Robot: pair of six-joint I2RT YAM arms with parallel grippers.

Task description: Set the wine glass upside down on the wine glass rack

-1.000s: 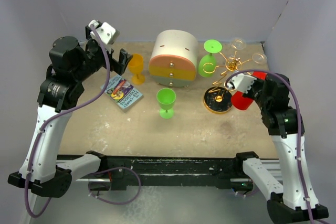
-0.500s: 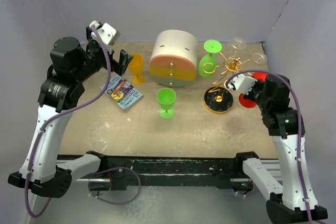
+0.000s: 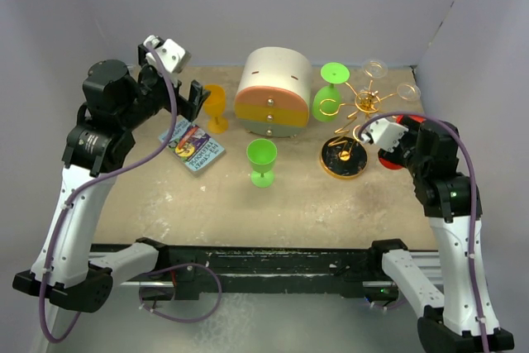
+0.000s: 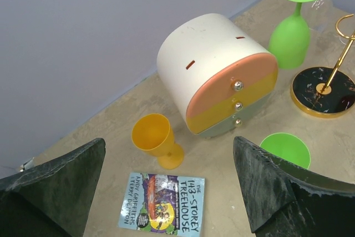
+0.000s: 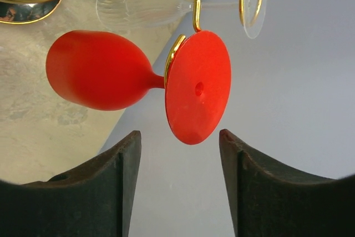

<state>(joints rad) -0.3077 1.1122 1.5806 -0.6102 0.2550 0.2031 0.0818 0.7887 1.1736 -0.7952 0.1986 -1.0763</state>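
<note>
**Operator:** Where is the wine glass?

**Spotter:** The red wine glass [image 5: 94,70] hangs upside down just ahead of your right tool [image 5: 178,137]. Its stem sits in a gold loop of the wine glass rack [image 5: 192,4] and its round foot [image 5: 197,87] rests against that loop. The bowl points off to the tool's left, toward the tabletop [image 5: 33,131].

**Operator:** Is the tool on it?

**Spotter:** No. The fingers [image 5: 94,187] stand spread, one on each side of the foot, and neither touches it (the foot's edge dips just between the fingertips, so the margin is thin). The rack alone seems to carry the glass.

**Operator:** Which step am I in, then?

**Spotter:** I'd call it the letting-go, the tail of the placing. As I judge it, the next move calls for you to draw the tool straight back along its own line, away from the foot, with the fingers wide. Any sideways drift could knock the foot out of the loop. It could also jolt the clear glass [image 5: 138,6] hanging beyond it, farther from the tool.

**Operator:** And my other arm?

**Spotter:** Your left tool [image 4: 169,141] is spread wide and holds nothing. The orange goblet [image 4: 152,134] and the round drawer box [image 4: 216,76] lie out ahead of it, and the book [image 4: 163,201] is nearer its fingers. It has no part in this step, as far as I can tell.
</note>
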